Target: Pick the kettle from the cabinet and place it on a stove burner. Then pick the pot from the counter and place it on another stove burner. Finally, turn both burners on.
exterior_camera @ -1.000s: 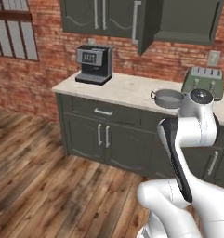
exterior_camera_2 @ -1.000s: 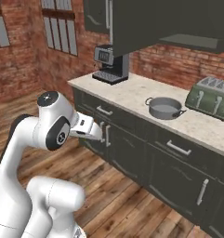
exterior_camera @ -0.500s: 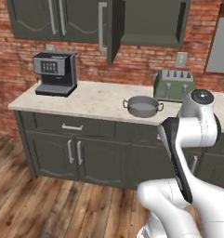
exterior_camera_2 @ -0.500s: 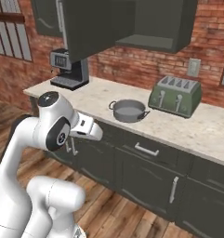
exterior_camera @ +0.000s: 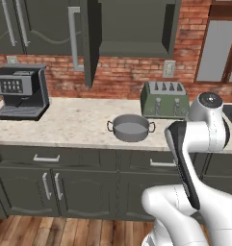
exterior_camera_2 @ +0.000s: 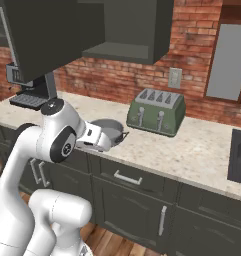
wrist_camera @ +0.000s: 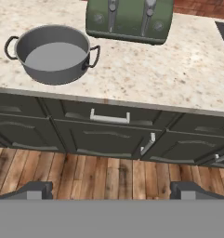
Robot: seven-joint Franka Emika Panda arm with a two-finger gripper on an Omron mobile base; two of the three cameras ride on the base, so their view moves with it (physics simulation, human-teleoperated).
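Observation:
The grey pot (exterior_camera: 131, 128) stands on the beige counter (exterior_camera: 79, 125), left of a green toaster. In the hand view the pot (wrist_camera: 53, 53) is at the upper left, and in the right base view the pot (exterior_camera_2: 113, 129) is partly behind my arm. My gripper (wrist_camera: 111, 191) hangs in front of the drawers below the counter edge, open, with nothing between its fingertips (wrist_camera: 36, 189). The cabinet (exterior_camera: 134, 29) above the pot stands open, its door (exterior_camera: 91, 41) swung out. The kettle is hidden from these angles. A black corner of the stove (exterior_camera: 231, 114) shows at far right.
A green toaster (exterior_camera: 164, 99) sits against the brick wall, right of the pot. A coffee machine (exterior_camera: 20, 92) stands at the counter's left end. Dark drawers and cupboard doors (wrist_camera: 108, 135) run under the counter, and wooden floor (wrist_camera: 85, 174) lies below.
The whole scene has slid left in both base views, so the camera has moved right along the counter. Pot, toaster and open cabinet now sit near centre. The arm keeps its pose.

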